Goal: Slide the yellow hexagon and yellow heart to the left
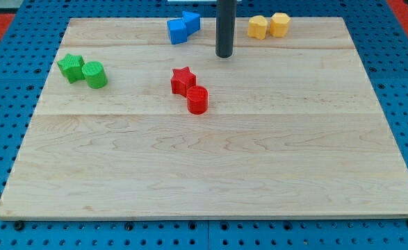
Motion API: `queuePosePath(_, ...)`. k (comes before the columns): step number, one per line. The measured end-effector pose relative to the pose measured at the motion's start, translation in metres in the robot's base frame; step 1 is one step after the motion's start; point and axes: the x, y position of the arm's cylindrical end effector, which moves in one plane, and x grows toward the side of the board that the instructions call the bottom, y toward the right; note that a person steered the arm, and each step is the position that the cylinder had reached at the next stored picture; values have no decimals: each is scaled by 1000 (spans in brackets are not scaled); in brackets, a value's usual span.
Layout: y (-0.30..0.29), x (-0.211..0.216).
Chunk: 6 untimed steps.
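While my tip rests on the wooden board near the view's top, it touches no block and, being a bare rod, has nothing to open or close. To its right, along the top edge, sit the yellow heart and the yellow hexagon, a narrow gap between them, the heart nearer my tip. To the tip's left lie a blue cube and a blue triangle, touching each other. Below the tip, a red star touches a red cylinder. Far at the view's left, a green star touches a green cylinder.
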Motion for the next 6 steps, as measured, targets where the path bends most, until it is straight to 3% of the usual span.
queuePosePath(1,77,9)
queuePosePath(2,177,-8)
queuePosePath(3,208,-76)
queuePosePath(4,164,-105)
queuePosePath(6,90,-89)
